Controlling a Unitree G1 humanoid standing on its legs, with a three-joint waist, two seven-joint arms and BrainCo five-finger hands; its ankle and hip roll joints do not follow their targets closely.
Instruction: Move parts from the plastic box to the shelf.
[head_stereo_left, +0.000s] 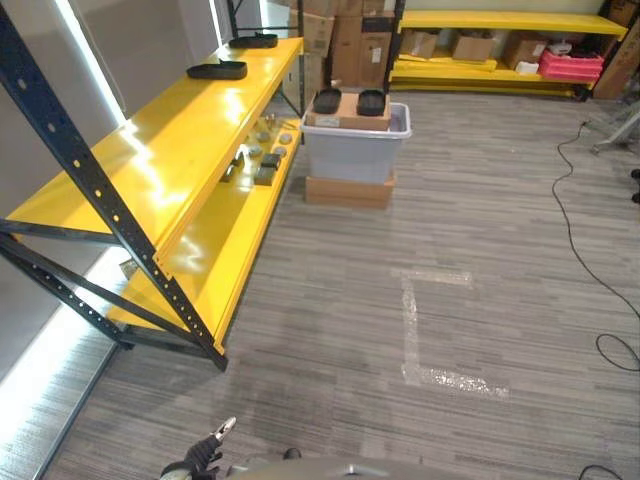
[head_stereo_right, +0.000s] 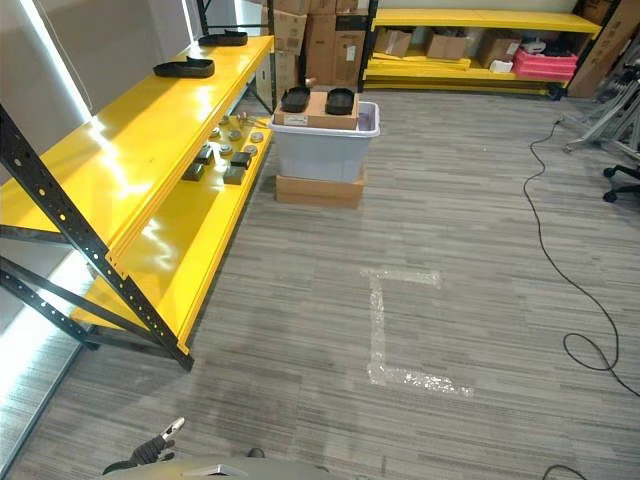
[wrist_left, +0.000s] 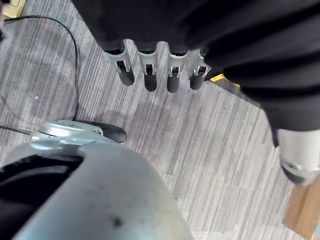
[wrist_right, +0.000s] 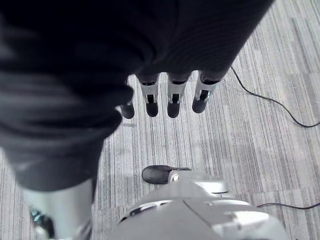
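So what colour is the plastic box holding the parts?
The plastic box is pale grey, clearest in the left eye view.

— Where is the left hand (head_stereo_left: 200, 456)?

— Low at the bottom edge of the left eye view, one silver finger poking up and forward. Its wrist view has the fingers (wrist_left: 146, 75) hanging straight in a row over the floor, relaxed, with nothing in them.

— And the right hand (wrist_right: 170, 97)?

— Much the same in its wrist view: fingers straight and side by side, pointing down at the floor, holding nothing, dark cover above them.
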